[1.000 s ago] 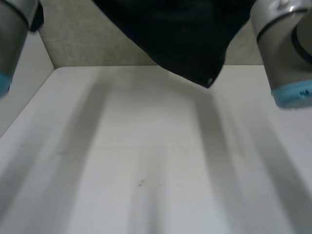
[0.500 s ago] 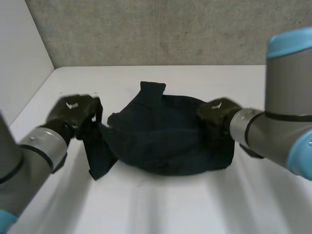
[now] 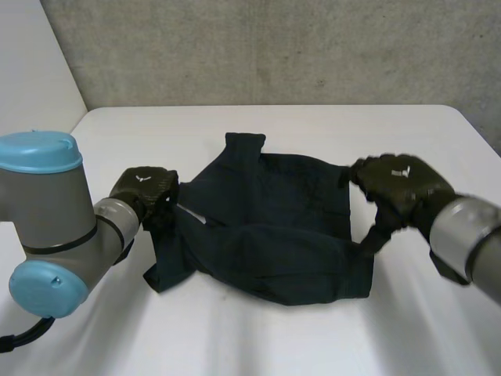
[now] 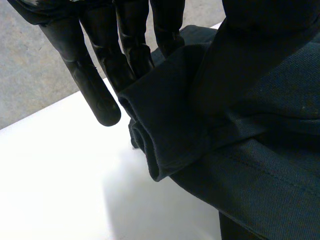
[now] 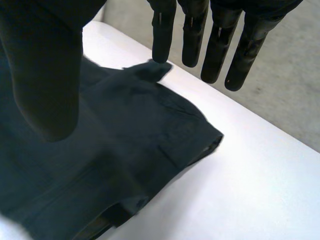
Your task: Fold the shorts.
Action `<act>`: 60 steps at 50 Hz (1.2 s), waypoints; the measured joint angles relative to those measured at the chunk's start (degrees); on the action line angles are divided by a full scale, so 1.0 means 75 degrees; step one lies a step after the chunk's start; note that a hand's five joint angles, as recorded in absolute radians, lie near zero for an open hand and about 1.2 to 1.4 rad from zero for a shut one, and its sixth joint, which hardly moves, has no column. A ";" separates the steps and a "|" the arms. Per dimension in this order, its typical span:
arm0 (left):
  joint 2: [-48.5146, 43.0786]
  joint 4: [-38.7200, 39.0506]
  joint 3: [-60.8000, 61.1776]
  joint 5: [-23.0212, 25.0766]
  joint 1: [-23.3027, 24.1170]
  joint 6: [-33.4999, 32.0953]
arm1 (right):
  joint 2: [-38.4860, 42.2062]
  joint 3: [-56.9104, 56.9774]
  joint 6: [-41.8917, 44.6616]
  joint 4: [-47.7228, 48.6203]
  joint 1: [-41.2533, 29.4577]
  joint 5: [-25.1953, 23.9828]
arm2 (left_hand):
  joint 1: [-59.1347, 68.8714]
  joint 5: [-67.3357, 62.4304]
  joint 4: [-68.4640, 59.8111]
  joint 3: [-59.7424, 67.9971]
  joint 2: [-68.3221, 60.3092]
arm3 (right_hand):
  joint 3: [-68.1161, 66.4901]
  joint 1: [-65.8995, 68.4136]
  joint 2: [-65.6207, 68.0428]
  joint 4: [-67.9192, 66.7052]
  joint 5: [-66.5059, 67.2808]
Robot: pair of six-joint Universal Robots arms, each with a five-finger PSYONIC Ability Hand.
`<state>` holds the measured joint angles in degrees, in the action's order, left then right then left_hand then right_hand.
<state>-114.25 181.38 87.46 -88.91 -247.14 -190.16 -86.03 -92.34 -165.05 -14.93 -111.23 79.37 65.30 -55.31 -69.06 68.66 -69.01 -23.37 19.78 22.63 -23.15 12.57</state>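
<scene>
Shorts (image 3: 274,235) lie rumpled mid-table (image 3: 391,129); likely soft, light, floppy. Left hand (image 3: 145,192) pinches their left edge; right hand (image 3: 395,184) has straight fingers, empty, by the right edge. Best hold: corners.

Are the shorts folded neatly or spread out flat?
Partly folded, not neat: the shorts lie rumpled on the table, a layer doubled over along the near edge, one corner bunched at the left hand.

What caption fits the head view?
Rumpled dark shorts on a white table: left robot hand grips one edge, right robot hand hovers open at the opposite edge.
</scene>
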 measured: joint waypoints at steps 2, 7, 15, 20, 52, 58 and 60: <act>-0.0065 -0.0003 -0.0060 -0.0003 -0.0010 0.0002 | -0.0474 -0.0724 0.0243 0.0278 -0.0042 -0.0168 | -0.0001 0.0000 0.0000 0.0000 0.0000 | -0.0178 0.0166 0.0189 -0.0210 0.0168; -0.0154 -0.0007 -0.0129 -0.0006 -0.0028 0.0009 | -0.0860 -0.1972 0.0540 0.1249 -0.0141 -0.0327 | 0.0000 0.0000 0.0000 0.0000 0.0000 | -0.0823 0.0711 0.0927 -0.0848 0.0747; -0.0171 -0.0012 -0.0154 -0.0015 -0.0024 0.0044 | -0.0197 -0.2831 0.0612 0.2772 -0.0423 -0.0251 | 0.0000 0.0000 0.0000 0.0000 0.0000 | -0.0945 0.0780 0.1002 -0.0945 0.0867; -0.0167 -0.0043 -0.0149 -0.0017 -0.0019 0.0054 | 0.0565 -0.2813 0.0615 0.3288 -0.0555 -0.0060 | -0.0001 0.0000 0.0000 0.0001 0.0000 | -0.0948 0.0781 0.1002 -0.0945 0.0866; 0.1721 -0.1808 -0.0147 0.0025 -0.0216 0.0020 | 0.0043 -0.0119 0.1008 0.1335 -0.0395 0.0408 | -0.0001 0.0000 -0.0001 0.0000 0.0000 | -0.5906 0.4686 0.5913 -0.6018 0.5730; 0.3324 -0.2534 -0.0414 0.0037 -0.0250 -0.0008 | -0.0628 0.1439 0.0999 0.0070 -0.0328 0.0388 | 0.0000 0.0000 -0.0001 0.0001 0.0000 | -0.5907 0.4694 0.5913 -0.6018 0.5731; 0.3905 -0.2766 -0.0592 0.0037 -0.0262 -0.0017 | -0.0817 0.2071 0.0997 -0.0285 -0.0317 0.0395 | 0.0000 0.0000 -0.0001 0.0000 0.0000 | -0.5907 0.4694 0.5913 -0.6018 0.5731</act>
<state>-84.97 160.63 83.02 -88.63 -249.10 -190.29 -92.16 -76.81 -157.57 -17.07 -113.61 82.34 65.30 -55.31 -69.06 68.66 -69.01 -67.67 54.98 66.98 -68.28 55.55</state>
